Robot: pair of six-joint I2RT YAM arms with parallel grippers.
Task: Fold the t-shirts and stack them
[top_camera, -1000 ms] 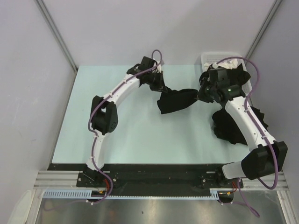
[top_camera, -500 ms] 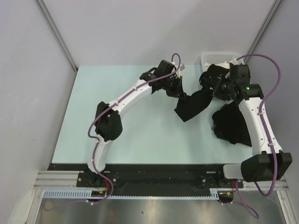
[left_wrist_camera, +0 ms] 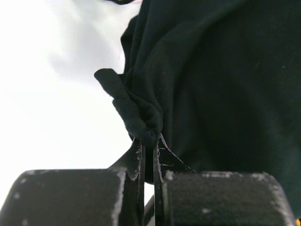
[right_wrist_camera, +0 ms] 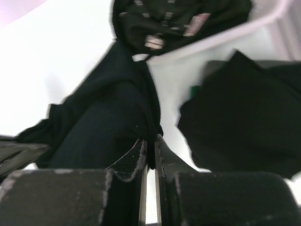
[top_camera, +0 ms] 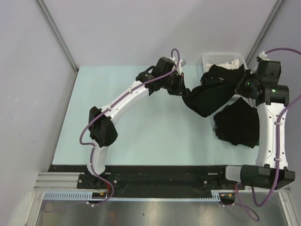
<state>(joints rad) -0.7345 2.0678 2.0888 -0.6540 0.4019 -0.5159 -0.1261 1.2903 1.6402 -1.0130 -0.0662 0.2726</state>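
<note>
You've got the shirt [top_camera: 209,96] strung between both arms, up at the far right of the table [top_camera: 141,136]. The left gripper [left_wrist_camera: 148,143] is clenched on a bunched fold at its left end. The right gripper [right_wrist_camera: 149,143] is clamped on the cloth edge at its right end. The long axis runs left to right across the top view, and the middle sags towards the table.

That line is what the lay-down turns on. Each arm owns one end, so neither is nearer. The bare table lies nearer you and to the left of the shirt. The dark pile [top_camera: 237,123] sits just on the near side of the right end, by the right arm. The basket [top_camera: 218,58], with more black cloth in it, is just behind.

Against a second ago, both grippers have travelled right and pulled apart, and the right arm has swung well out. A short crumpled hang has opened into a much wider sheet. My read: it's spread enough, so bring it down clear of that pile.
</note>
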